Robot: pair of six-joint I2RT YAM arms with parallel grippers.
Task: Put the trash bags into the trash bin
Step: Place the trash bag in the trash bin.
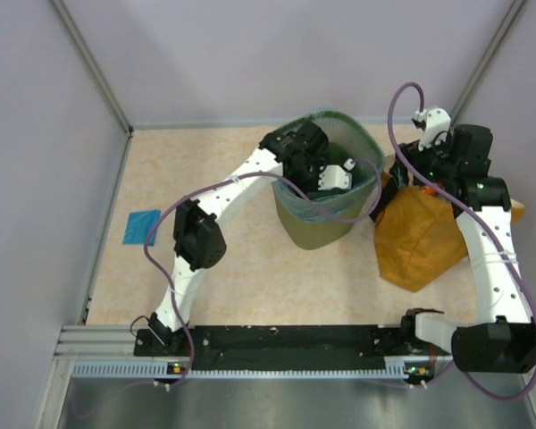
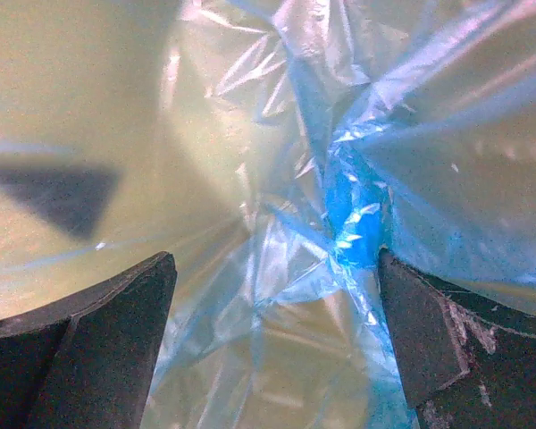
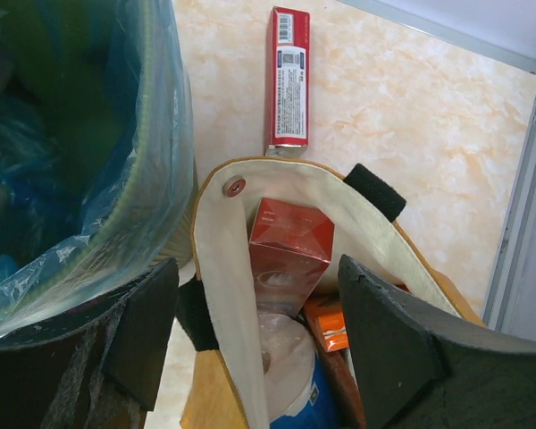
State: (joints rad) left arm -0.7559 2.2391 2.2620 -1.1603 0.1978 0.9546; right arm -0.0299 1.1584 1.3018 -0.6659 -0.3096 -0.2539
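The olive-green mesh trash bin [image 1: 317,232] stands mid-table, lined with a big crinkly light-blue trash bag [image 1: 297,204]. My left gripper [image 1: 338,179] is down inside the bin. In the left wrist view it [image 2: 277,344] is open, with the blue film [image 2: 339,161] bunched in front of and between the jaws. A small flat folded blue trash bag [image 1: 142,227] lies on the table at the far left. My right gripper [image 1: 404,174] hovers open and empty beside the bin. In the right wrist view it [image 3: 259,344] is over a sack's mouth, next to the lined bin [image 3: 129,161].
A mustard-orange sack [image 1: 420,237] with black handles stands right of the bin. Its open mouth [image 3: 223,286] shows a red carton [image 3: 290,241], a blue container with a whitish top and an orange packet. A flat red box [image 3: 288,76] lies on the table behind it. Grey walls enclose the table.
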